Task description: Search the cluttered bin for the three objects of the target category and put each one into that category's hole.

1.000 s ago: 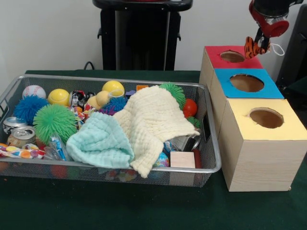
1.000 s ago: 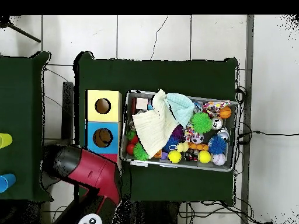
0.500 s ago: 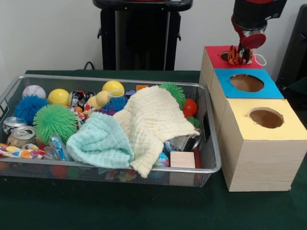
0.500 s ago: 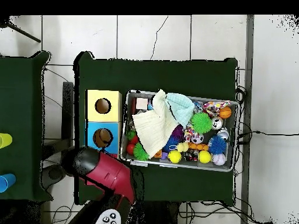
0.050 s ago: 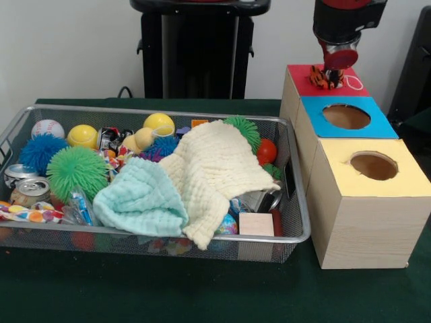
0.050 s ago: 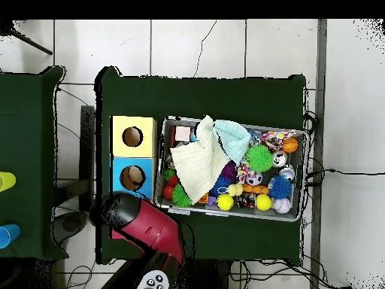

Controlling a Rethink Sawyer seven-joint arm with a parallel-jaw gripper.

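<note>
You have three boxes: red [image 5: 300,79], blue [image 5: 347,116], yellow [image 5: 374,165]. One wire bin [image 5: 296,229] holds two cloths, cream [image 5: 217,168] and mint [image 5: 141,197]; at least four spiky balls you can count; two cans [image 5: 24,184]; one baseball [image 5: 47,128]; one wooden block [image 5: 256,224].

The red and black arm's gripper [image 5: 329,73] hung over the red-topped wooden box [image 5: 303,79], an orange striped tiger toy [image 5: 323,77] at its tip above the hole. Beside stood the blue-topped box [image 5: 347,128], yellow-topped box [image 5: 367,202] and wire mesh bin [image 5: 296,229] with a cream cloth [image 5: 215,168]
</note>
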